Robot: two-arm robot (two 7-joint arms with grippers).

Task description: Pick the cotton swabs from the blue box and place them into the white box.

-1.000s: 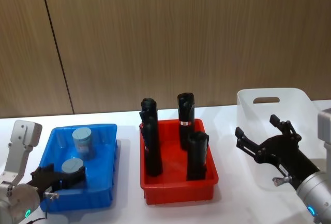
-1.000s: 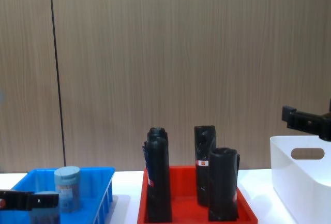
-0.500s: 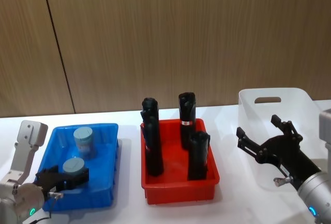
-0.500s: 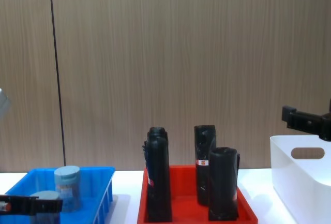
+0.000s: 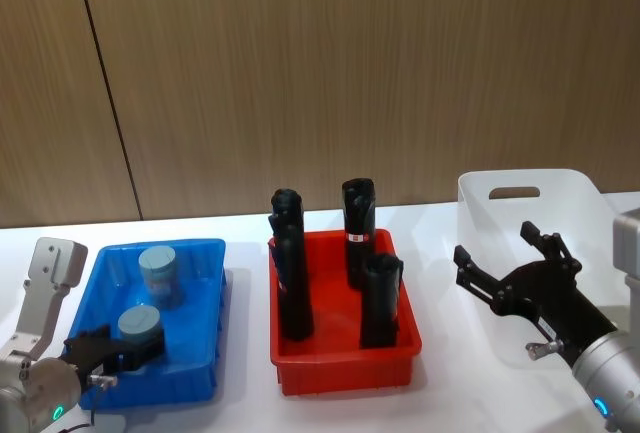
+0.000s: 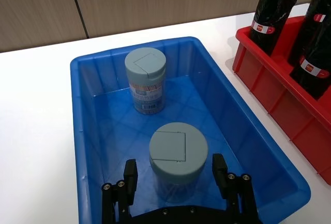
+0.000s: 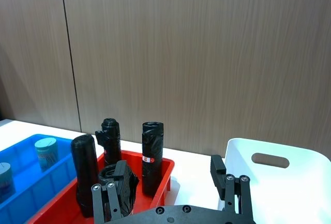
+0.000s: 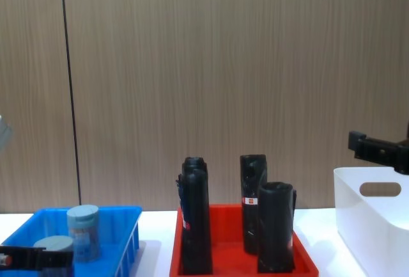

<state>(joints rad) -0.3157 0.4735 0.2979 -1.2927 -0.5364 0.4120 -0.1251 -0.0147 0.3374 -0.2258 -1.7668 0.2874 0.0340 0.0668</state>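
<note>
Two cotton swab jars with pale grey-blue lids stand in the blue box (image 5: 185, 246). The far jar (image 5: 159, 271) is upright near the back wall. My left gripper (image 5: 118, 351) is open, and its fingers (image 6: 130, 175) stand on either side of the near jar (image 6: 178, 154) with a small gap on each side. In the chest view the near jar (image 8: 52, 245) shows just above my left gripper (image 8: 38, 259). My right gripper (image 5: 510, 275) hovers open at the near left side of the white box (image 5: 560, 193), holding nothing.
A red tray (image 5: 345, 368) with several tall black rolls (image 5: 292, 283) stands between the two boxes. White tabletop lies around them, and a wooden wall runs behind. The white box (image 8: 377, 226) has an oval handle cutout.
My left gripper has sunk lower around the near jar, so the jar's lid now shows above its fingers in the chest view. The right arm has not moved.
</note>
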